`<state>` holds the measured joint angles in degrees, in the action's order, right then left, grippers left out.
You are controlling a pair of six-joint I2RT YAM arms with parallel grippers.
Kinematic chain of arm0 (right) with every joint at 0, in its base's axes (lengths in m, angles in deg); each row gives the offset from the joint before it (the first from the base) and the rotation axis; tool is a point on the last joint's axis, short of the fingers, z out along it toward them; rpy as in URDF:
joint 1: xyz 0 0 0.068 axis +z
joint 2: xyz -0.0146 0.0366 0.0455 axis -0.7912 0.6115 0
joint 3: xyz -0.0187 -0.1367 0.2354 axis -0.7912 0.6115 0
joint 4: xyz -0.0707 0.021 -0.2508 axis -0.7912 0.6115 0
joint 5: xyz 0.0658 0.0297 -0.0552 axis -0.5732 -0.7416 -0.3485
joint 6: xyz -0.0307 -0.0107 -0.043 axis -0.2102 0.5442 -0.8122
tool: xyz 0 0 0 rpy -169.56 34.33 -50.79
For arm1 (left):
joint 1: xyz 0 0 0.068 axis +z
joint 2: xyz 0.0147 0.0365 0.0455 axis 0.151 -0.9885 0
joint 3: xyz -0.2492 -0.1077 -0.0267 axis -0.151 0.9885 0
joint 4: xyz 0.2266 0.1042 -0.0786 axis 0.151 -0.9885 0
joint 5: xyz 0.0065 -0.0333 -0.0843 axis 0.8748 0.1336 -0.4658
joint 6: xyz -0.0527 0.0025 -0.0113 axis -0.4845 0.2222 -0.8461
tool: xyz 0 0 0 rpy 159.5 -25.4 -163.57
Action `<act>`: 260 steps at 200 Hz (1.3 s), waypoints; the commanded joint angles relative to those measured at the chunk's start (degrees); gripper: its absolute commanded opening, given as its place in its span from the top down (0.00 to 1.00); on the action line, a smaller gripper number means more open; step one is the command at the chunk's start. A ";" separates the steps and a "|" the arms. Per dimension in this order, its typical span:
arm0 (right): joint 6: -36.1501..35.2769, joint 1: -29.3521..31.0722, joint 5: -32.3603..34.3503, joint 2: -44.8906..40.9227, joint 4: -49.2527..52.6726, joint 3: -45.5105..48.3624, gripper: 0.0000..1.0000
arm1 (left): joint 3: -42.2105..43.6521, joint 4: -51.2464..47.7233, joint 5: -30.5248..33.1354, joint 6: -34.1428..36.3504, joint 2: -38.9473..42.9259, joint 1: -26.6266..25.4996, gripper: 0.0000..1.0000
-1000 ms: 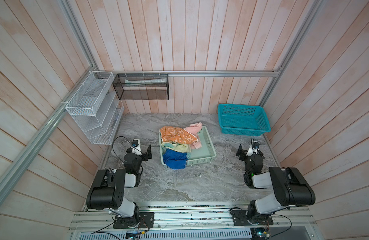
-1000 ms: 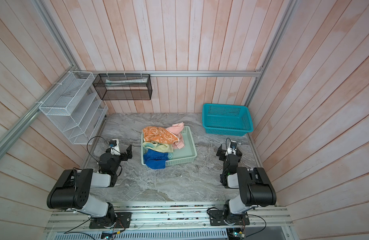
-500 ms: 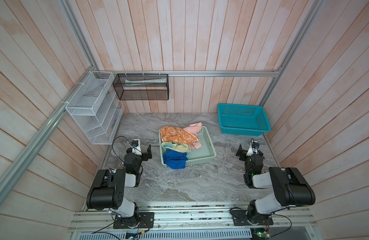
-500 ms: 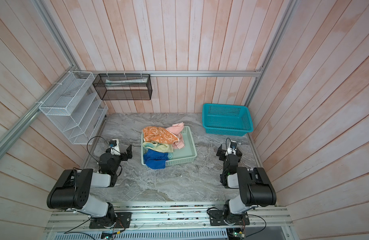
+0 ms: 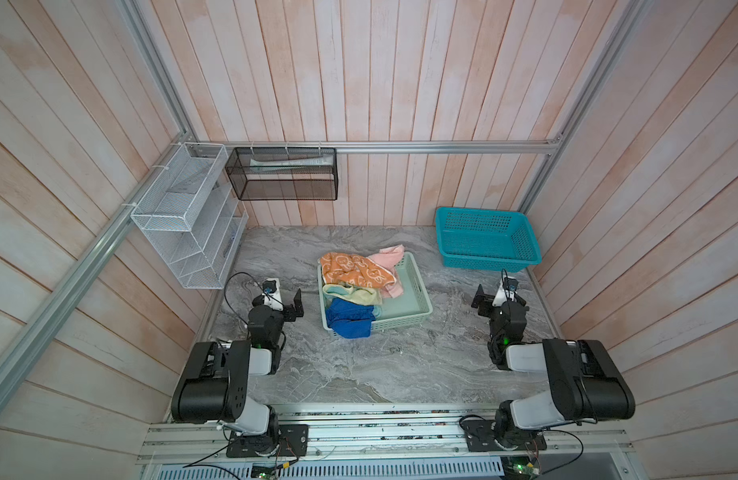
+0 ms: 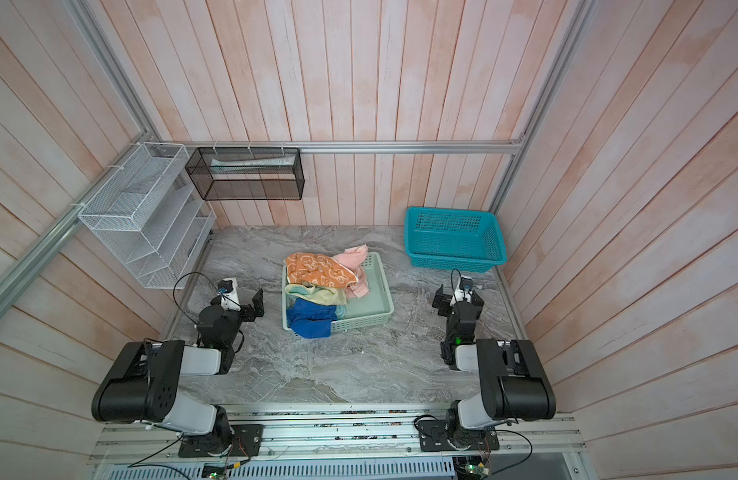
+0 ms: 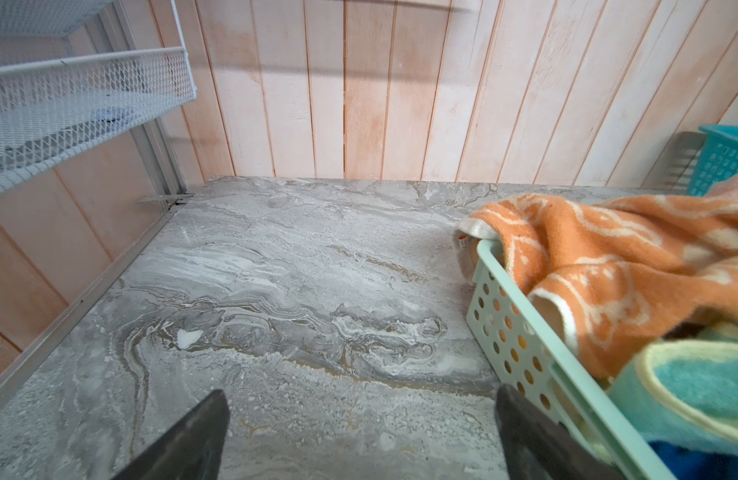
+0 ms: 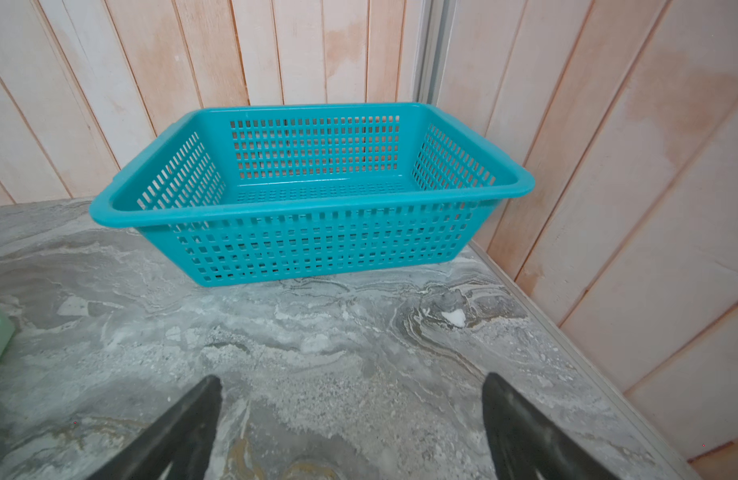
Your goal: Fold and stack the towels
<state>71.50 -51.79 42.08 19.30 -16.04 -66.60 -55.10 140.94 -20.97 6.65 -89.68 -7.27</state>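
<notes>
Four crumpled towels lie piled in a mint-green basket at the middle of the table. They are an orange-and-cream towel, a salmon-pink towel, a pale yellow and teal towel and a royal blue towel that hangs over the front rim. My left gripper rests low, just left of that basket, open and empty. My right gripper sits near the right wall, open and empty, facing a teal basket.
The teal basket stands empty in the back right corner. A white wire rack and a black mesh bin hang on the left and back walls. Bare marble table lies in front of the mint-green basket.
</notes>
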 commanded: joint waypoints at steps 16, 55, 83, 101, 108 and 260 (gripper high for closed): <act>9.11 0.66 -4.31 -6.99 24.14 -9.07 0.08 | -12.11 -24.80 0.08 -3.39 11.73 -1.22 0.02; 12.05 1.13 -9.02 -0.81 35.83 -22.72 0.11 | -27.73 -43.51 0.33 -7.42 7.89 -15.87 0.13; 11.68 1.24 -14.44 13.46 50.52 -43.24 0.11 | -39.43 -50.92 0.26 -10.81 -4.13 -29.90 0.18; 11.19 1.26 -18.33 23.88 59.34 -56.84 0.12 | -48.04 -54.94 -1.99 -14.74 -13.32 -36.05 0.19; 11.41 1.39 -20.25 27.58 61.28 -62.08 0.12 | -51.04 -56.43 -4.25 -15.86 -16.67 -37.29 0.20; 14.64 10.42 -39.95 68.45 84.01 -120.33 0.34 | -45.71 -72.27 -4.48 -8.65 -18.12 -8.43 0.27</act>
<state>84.86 -42.85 5.17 87.23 68.33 -185.98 -102.55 73.18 -28.42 -7.80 -111.41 -19.99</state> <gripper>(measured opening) 0.659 0.729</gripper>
